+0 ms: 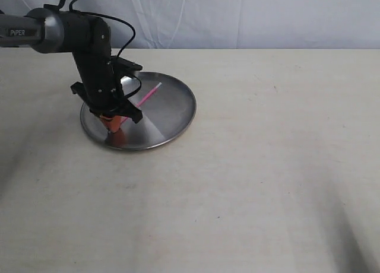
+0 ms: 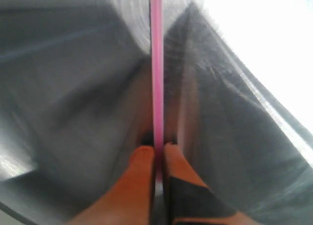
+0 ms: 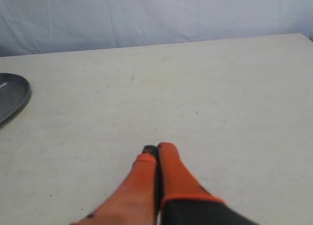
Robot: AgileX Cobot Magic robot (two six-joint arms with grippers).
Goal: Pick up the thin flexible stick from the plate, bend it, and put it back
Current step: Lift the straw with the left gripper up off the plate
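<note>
The round steel plate (image 1: 172,116) lies on the table left of centre. The thin pink flexible stick (image 1: 148,94) lies across it, its pale tip pointing to the far right. My left gripper (image 1: 115,125) points down into the plate's near left part and is shut on the stick's near end. In the left wrist view the stick (image 2: 156,68) runs straight out from between the two orange fingers (image 2: 142,178) of that gripper (image 2: 157,147), over the plate (image 2: 73,88). My right gripper (image 3: 156,149) is shut on nothing, above bare table; it is outside the exterior view.
The cream table (image 1: 273,166) stretches wide to the right and front of the plate. A pale cloth backdrop (image 1: 237,15) hangs behind the far edge. The plate's rim (image 3: 14,95) shows at one edge of the right wrist view.
</note>
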